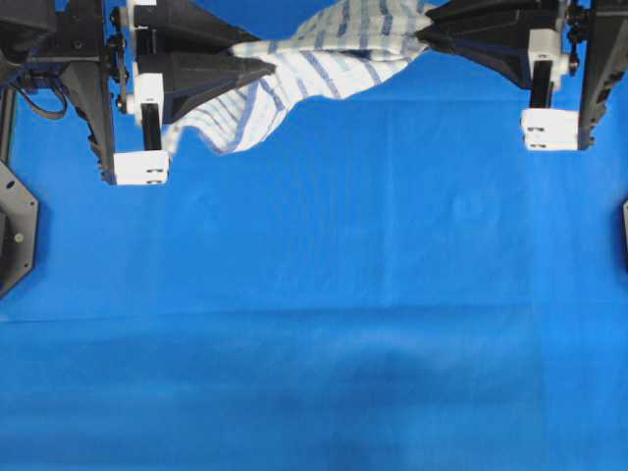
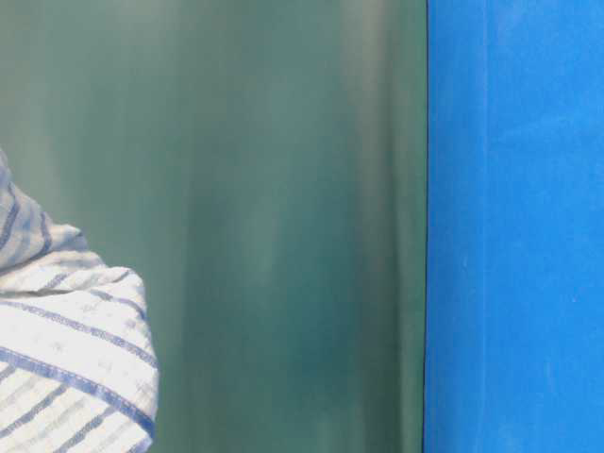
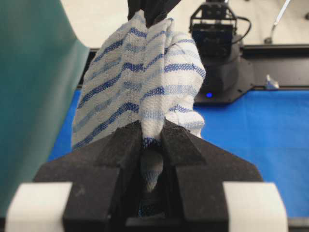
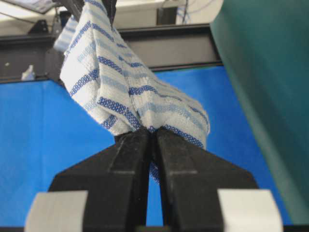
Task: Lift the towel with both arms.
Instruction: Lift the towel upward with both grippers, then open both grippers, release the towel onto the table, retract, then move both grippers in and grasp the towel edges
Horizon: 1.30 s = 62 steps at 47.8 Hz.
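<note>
The towel [image 1: 314, 61], white with thin blue stripes, hangs stretched between my two grippers near the top of the overhead view, clear of the blue sheet [image 1: 314, 324]. My left gripper [image 1: 265, 64] is shut on its left end; in the left wrist view [image 3: 151, 133] the cloth is pinched between the black fingers. My right gripper [image 1: 424, 37] is shut on the right end, and the right wrist view [image 4: 152, 133] shows the jaws clamped tight on a fold of the towel [image 4: 120, 92]. A corner of the towel [image 2: 66, 359] fills the lower left of the table-level view.
The blue sheet covers the table below the arms. A green backdrop [image 2: 283, 226] stands behind. The opposite arm's black base [image 3: 217, 63] sits at the sheet's far edge. A black bracket [image 1: 15, 235] lies at the left edge.
</note>
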Available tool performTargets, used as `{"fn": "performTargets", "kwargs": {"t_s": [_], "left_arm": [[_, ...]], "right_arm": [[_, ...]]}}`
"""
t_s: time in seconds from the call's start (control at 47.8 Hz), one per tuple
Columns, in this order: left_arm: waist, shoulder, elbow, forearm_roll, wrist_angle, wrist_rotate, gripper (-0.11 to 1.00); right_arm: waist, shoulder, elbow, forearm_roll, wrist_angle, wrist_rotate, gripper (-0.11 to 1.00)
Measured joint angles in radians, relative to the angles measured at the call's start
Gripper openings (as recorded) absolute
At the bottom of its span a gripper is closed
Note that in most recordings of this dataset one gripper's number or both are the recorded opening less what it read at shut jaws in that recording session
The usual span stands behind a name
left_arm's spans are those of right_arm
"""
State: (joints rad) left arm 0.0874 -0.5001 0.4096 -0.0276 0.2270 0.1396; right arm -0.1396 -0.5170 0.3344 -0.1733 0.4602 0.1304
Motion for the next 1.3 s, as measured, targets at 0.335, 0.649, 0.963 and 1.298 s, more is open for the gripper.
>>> {"fn": "performTargets", "kwargs": {"t_s": [0.335, 0.649, 0.963, 1.298], "left_arm": [[0.003, -0.003, 0.000, 0.000, 0.018, 0.005, 0.26], [0.003, -0.011, 0.017, -0.002, 0.020, -0.014, 0.92], [-0.003, -0.014, 0.107, 0.000, -0.005, -0.020, 0.91], [-0.037, 0.118, 0.261, -0.002, -0.253, -0.023, 0.91]], "right_arm": [[0.014, 0.021, 0.000, 0.002, -0.003, -0.081, 0.06], [0.012, 0.057, 0.000, 0.000, 0.017, -0.081, 0.65], [0.012, 0.058, 0.057, 0.002, 0.035, -0.058, 0.65], [0.012, 0.089, 0.244, 0.002, -0.037, -0.006, 0.65]]}}
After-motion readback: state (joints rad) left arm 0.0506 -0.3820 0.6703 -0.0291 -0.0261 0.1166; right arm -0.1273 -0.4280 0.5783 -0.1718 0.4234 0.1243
